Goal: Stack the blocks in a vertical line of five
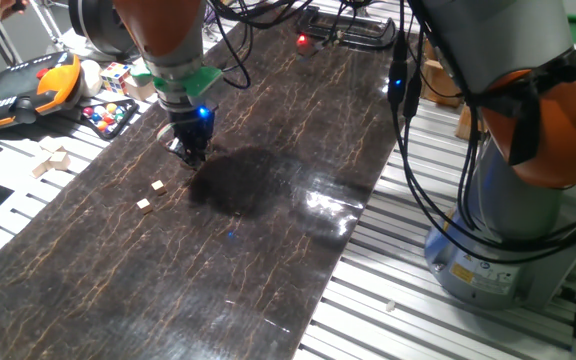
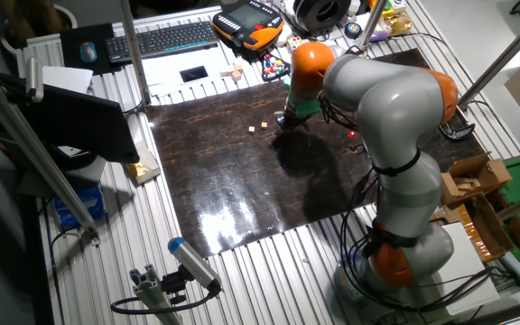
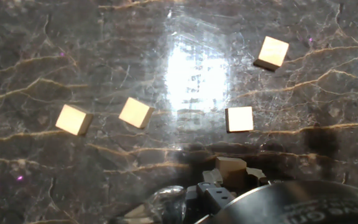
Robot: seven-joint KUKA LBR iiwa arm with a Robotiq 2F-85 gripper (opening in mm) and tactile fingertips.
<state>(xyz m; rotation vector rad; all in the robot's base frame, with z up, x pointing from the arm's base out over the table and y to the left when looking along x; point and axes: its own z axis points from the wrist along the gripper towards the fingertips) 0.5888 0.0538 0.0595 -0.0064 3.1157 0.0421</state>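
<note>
In the hand view, the fingers [image 3: 229, 180] are clamping one tan block [image 3: 230, 167] at the bottom edge. Just beyond it, four more blocks are lying flat and apart on the dark marbled bench [image 3: 73, 50]: a left block [image 3: 74, 119], a second block [image 3: 136, 112], a square-on block [image 3: 239, 119], and a far block [image 3: 273, 52] turned slightly askew. One fixed view is showing only two loose blocks [image 1: 150, 195] beside the gripper [image 1: 190, 152], the rest being hidden. The cubes have no long axis.

four loose blocks [image 3: 135, 112] scattered, bare mat [image 1: 268, 260] around
</note>
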